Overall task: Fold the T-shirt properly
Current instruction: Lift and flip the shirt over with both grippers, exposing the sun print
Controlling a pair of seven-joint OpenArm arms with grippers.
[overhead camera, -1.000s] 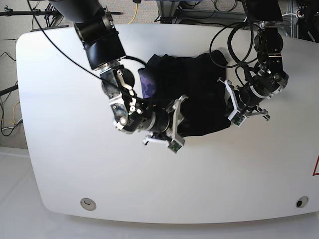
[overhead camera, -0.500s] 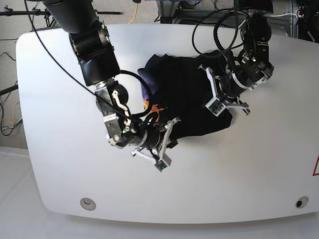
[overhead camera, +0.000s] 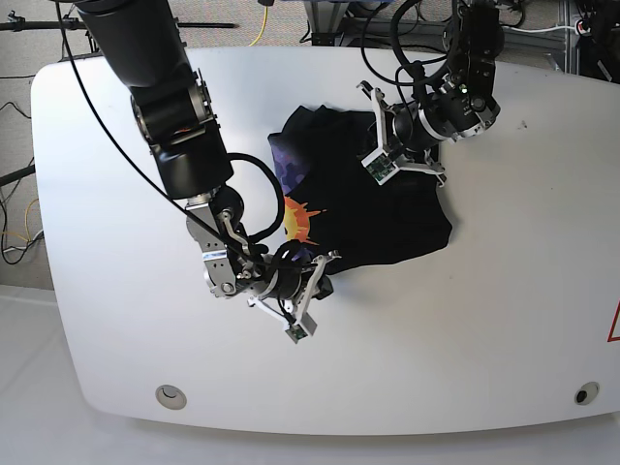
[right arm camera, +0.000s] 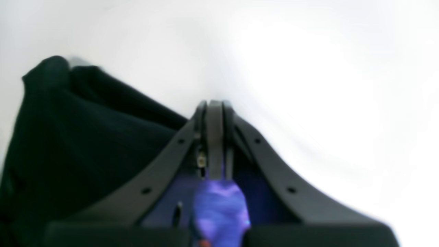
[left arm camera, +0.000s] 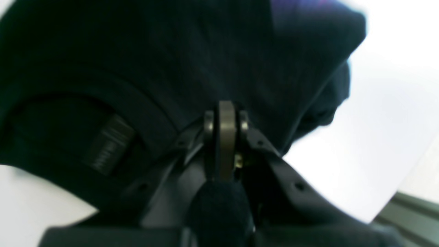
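The black T-shirt (overhead camera: 387, 213) lies crumpled in the middle of the white table (overhead camera: 484, 329), with an orange sun print (overhead camera: 300, 223) and a purple patch (overhead camera: 288, 155) showing on its left part. My right gripper (overhead camera: 318, 283), at the shirt's front-left edge, is shut and empty above the cloth (right arm camera: 219, 206), its fingertips (right arm camera: 212, 109) pressed together. My left gripper (overhead camera: 380, 126) is over the shirt's back edge. It is shut (left arm camera: 223, 113) and empty, and the shirt (left arm camera: 171, 51) lies on the table below it.
Cables and stands crowd the floor behind the table's far edge (overhead camera: 320, 29). Two round holes (overhead camera: 171, 394) (overhead camera: 581, 394) sit near the front edge, and a red mark (overhead camera: 613, 325) is at the right edge. The table's edge (left arm camera: 404, 202) shows in the left wrist view.
My right gripper has moved down and front-left and shut above the shirt's edge. My left gripper has moved, empty, back and leftward over the shirt.
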